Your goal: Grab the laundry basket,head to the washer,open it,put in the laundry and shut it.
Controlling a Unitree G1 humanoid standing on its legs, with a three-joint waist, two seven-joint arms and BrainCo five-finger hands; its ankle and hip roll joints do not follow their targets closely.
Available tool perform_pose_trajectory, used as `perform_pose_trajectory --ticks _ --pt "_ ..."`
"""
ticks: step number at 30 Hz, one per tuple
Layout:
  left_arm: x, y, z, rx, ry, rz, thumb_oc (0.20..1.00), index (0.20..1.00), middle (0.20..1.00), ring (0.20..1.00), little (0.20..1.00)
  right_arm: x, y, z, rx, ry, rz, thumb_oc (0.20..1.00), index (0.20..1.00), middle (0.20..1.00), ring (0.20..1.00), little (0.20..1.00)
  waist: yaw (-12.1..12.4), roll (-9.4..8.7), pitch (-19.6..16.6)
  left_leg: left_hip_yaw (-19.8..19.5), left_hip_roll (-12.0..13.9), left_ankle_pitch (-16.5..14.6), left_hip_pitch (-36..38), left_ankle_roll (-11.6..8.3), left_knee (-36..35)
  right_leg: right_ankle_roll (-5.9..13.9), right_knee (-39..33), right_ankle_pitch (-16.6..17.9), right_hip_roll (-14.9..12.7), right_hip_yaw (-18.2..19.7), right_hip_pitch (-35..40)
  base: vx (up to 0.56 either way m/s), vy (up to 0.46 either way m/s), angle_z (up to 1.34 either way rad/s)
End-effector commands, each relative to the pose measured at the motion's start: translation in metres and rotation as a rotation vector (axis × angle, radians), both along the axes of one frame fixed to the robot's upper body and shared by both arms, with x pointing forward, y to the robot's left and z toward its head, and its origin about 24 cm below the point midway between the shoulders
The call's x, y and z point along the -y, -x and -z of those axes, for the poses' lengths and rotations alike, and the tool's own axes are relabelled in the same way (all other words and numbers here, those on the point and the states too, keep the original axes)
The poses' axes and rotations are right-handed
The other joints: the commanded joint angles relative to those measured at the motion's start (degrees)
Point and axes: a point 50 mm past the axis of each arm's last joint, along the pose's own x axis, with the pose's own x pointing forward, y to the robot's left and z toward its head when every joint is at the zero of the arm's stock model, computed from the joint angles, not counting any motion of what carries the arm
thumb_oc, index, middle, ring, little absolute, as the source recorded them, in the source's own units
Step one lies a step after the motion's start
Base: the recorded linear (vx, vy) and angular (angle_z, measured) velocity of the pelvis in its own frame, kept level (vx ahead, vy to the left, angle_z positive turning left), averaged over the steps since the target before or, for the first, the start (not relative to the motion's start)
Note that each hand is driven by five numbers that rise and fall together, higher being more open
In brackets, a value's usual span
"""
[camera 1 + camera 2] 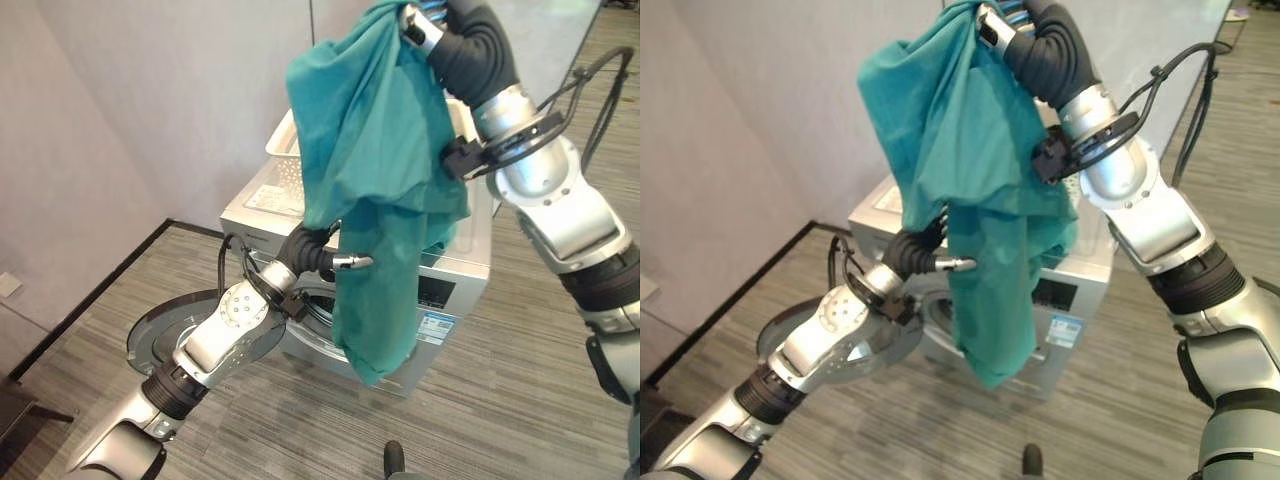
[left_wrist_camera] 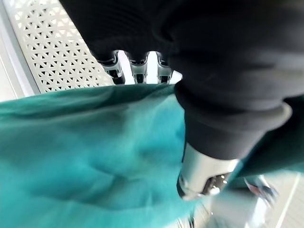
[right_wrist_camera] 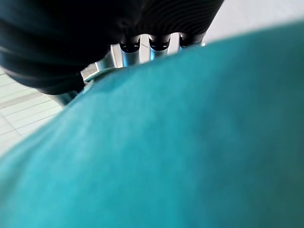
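Laundry, a teal cloth (image 1: 375, 190), hangs from the right hand (image 1: 425, 28), whose fingers are curled into its top edge, high above the washer (image 1: 455, 275). The left hand (image 1: 325, 255) is at the cloth's middle, thumb out in front; whether its fingers grip the cloth I cannot tell. The basket (image 1: 285, 165) sits on the washer top and the door (image 1: 165, 325) lies open. Judging by this, fetching and opening are done; loading and shutting remain.
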Motion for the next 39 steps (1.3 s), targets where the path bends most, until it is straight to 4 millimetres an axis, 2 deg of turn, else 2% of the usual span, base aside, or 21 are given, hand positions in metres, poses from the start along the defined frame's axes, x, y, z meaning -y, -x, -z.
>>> perform_pose_trajectory --ticks 1,4,7,10,15,20,25,29,32,39 --pt "0.016 0.01 -0.018 0.083 -0.053 0.14 1.0 1.0 1.0 1.0 1.0 -0.003 0.003 -0.048 0.145 -0.01 0.068 0.2 0.2 0.2 0.2 0.2 1.3 -1.87 -1.5 0.1 -1.3 -0.5 -4.6 0.93 0.1 3.49 0.1 -10.9 -1.3 2.0 7.4 -0.01 -0.034 0.11" --pt "0.022 0.009 -0.013 0.063 -0.06 0.155 1.0 1.0 1.0 1.0 1.0 -0.004 0.0 -0.048 0.135 -0.016 0.069 0.2 0.2 0.2 0.2 0.2 1.3 -1.91 -1.5 0.0 -1.3 -0.5 -4.5 0.91 0.1 3.41 0.1 -11.0 -1.2 1.9 7.5 0.0 -0.02 0.09" --pt "0.043 0.005 0.002 -0.022 -0.064 0.192 1.0 1.0 1.0 1.0 1.0 -0.013 -0.007 -0.046 0.109 -0.032 0.061 0.2 0.2 0.2 0.2 0.2 0.9 -1.93 -1.5 -0.2 -1.1 -0.5 -4.3 0.86 0.1 3.2 0.1 -11.2 -1.0 1.7 7.9 0.0 -0.014 0.05" --pt "0.051 0.005 0.005 -0.052 -0.056 0.213 1.0 1.0 1.0 1.0 1.0 -0.017 -0.01 -0.047 0.098 -0.04 0.062 0.2 0.2 0.2 0.2 0.2 0.7 -1.73 -1.5 -0.3 -1.1 -0.5 -4.3 0.75 0.1 3.16 0.1 -11.4 -0.9 1.7 7.9 0.0 0.0 0.0" --pt "0.052 0.003 0.002 -0.024 -0.081 0.205 1.0 1.0 1.0 1.0 1.0 -0.018 -0.014 -0.046 0.085 -0.045 0.064 0.2 0.2 0.2 0.2 0.2 0.8 -1.54 -1.5 -0.3 -0.9 -0.4 -4.5 0.67 0.1 3.06 0.1 -11.6 -0.6 1.8 7.8 0.0 0.0 0.0" --pt "0.067 -0.008 0.008 -0.019 -0.107 0.159 1.0 1.0 1.0 1.0 1.0 -0.026 -0.012 -0.044 0.08 -0.053 0.025 0.2 0.2 0.2 0.2 0.2 0.3 -1.69 -1.5 -0.4 -0.6 -0.3 -4.4 0.55 0.1 2.7 0.1 -12.0 -0.2 1.9 8.0 0.0 0.0 0.0" --pt "0.073 -0.015 -0.001 -0.032 -0.011 0.117 1.0 1.0 1.0 1.0 1.0 -0.027 -0.011 -0.041 0.084 -0.063 0.021 0.2 0.2 0.2 0.2 0.2 0.0 -1.76 -1.4 -0.5 -0.5 -0.1 -4.6 0.44 0.1 2.5 0.1 -12.1 0.0 1.8 7.9 0.0 0.0 0.0" --pt "0.077 -0.019 0.001 -0.093 0.049 0.097 1.0 1.0 1.0 1.0 1.0 -0.027 -0.012 -0.035 0.071 -0.067 0.024 0.2 0.2 0.2 0.2 0.2 -0.1 -1.79 -1.3 -0.6 -0.4 0.0 -4.6 0.36 0.1 2.34 0.1 -12.2 0.2 1.8 8.0 0.0 0.0 0.0" --pt "0.088 -0.024 0.0 -0.133 0.087 0.088 1.0 1.0 1.0 1.0 1.0 -0.033 -0.013 -0.029 0.047 -0.073 -0.001 0.2 0.2 0.2 0.2 0.2 -0.5 -1.87 -1.4 -0.7 -0.3 -0.5 -4.2 0.22 0.1 2.22 0.1 -12.9 0.4 1.8 8.6 0.02 -0.016 0.0" --pt "0.1 -0.028 -0.007 -0.197 0.19 0.078 1.0 1.0 1.0 1.0 1.0 -0.045 -0.01 -0.023 0.036 -0.08 -0.049 0.2 0.2 0.2 0.2 0.2 -1.2 -1.87 -1.4 -0.5 -0.1 -0.4 -4.1 0.02 0.1 2.0 0.1 -13.0 0.5 1.5 8.9 0.0 0.0 0.0"
